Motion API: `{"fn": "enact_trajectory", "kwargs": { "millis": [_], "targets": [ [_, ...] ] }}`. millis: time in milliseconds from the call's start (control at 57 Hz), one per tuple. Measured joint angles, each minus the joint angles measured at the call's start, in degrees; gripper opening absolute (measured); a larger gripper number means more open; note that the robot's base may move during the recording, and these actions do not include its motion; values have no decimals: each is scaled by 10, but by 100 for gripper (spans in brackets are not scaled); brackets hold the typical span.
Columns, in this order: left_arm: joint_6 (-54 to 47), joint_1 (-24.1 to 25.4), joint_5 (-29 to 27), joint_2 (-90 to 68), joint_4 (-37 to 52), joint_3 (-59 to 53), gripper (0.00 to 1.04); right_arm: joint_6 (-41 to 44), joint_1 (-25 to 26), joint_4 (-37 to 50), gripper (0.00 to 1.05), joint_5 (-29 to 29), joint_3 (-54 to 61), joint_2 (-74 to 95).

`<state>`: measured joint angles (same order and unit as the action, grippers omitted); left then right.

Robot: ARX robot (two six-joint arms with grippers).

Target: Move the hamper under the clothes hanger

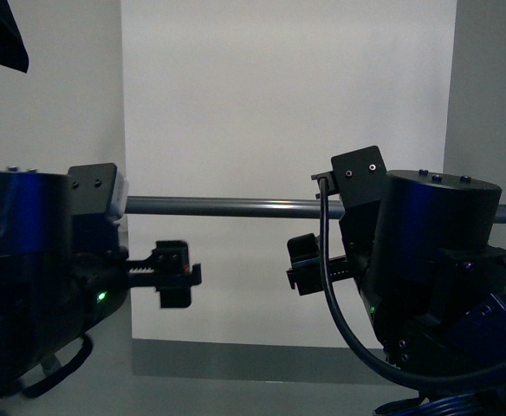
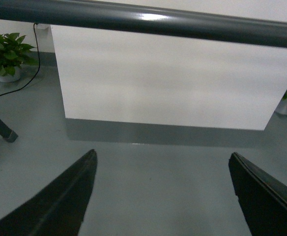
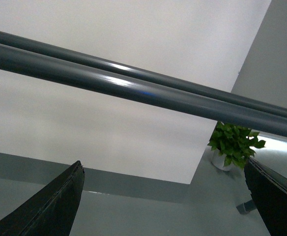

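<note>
The hamper is out of view. The clothes hanger's long dark grey round bar (image 1: 227, 206) runs level across the front view, in front of a white panel. My left gripper (image 1: 173, 274) and right gripper (image 1: 303, 265) hang just below the bar, facing each other with a gap between them. In the left wrist view the bar (image 2: 148, 19) crosses above my open left gripper (image 2: 162, 155), which holds nothing. In the right wrist view the bar (image 3: 133, 91) slants above my open, empty right gripper (image 3: 163, 163), with a second parallel dark bar (image 3: 133, 71) behind it.
A white panel (image 2: 173, 78) stands on the grey floor (image 2: 158, 187) behind the bar. A rack leg (image 2: 1, 125) touches the floor off to one side, and a foot (image 3: 245, 206) on the other. Potted plants (image 2: 6, 51) (image 3: 234, 142) stand near the wall.
</note>
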<state>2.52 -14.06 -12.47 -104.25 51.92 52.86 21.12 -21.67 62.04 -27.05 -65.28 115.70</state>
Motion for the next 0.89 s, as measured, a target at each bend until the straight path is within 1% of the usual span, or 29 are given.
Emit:
{"fn": "enact_trajectory", "kwargs": {
  "millis": [35,53,70,123,140,175,245,298,316,456,473,526,649,894],
  "targets": [
    [-4,2,3,20,5,-27,74,2,0,0,97,-1,0,-1],
    [-8,4,5,31,11,-44,70,-9,1,-9,95,8,2,-5],
    [-9,7,7,43,17,-61,67,-26,4,-35,92,25,7,-13],
    [-11,14,11,60,26,-85,61,-54,10,-77,87,55,24,-32],
    [-12,19,13,71,32,-102,58,-74,14,-97,84,70,40,-45],
    [-13,24,16,82,37,-118,54,-95,18,-106,80,80,59,-59],
    [-14,37,20,106,47,-156,45,-137,29,-101,71,96,110,-94],
    [-14,48,26,132,58,-197,35,-167,45,-82,61,108,168,-137],
    [-14,49,28,137,60,-204,33,-169,48,-79,59,110,176,-144],
    [-16,63,53,205,74,-291,4,-198,88,-40,31,139,305,-233],
    [-15,65,56,214,75,-300,2,-199,91,-37,27,143,318,-241],
    [-16,73,61,239,75,-326,4,-201,100,-30,17,156,357,-266],
    [-16,83,67,272,75,-359,3,-202,112,-24,1,171,405,-304],
    [-16,96,83,349,57,-416,3,-204,140,-22,2,195,485,-383]
  ]
}}
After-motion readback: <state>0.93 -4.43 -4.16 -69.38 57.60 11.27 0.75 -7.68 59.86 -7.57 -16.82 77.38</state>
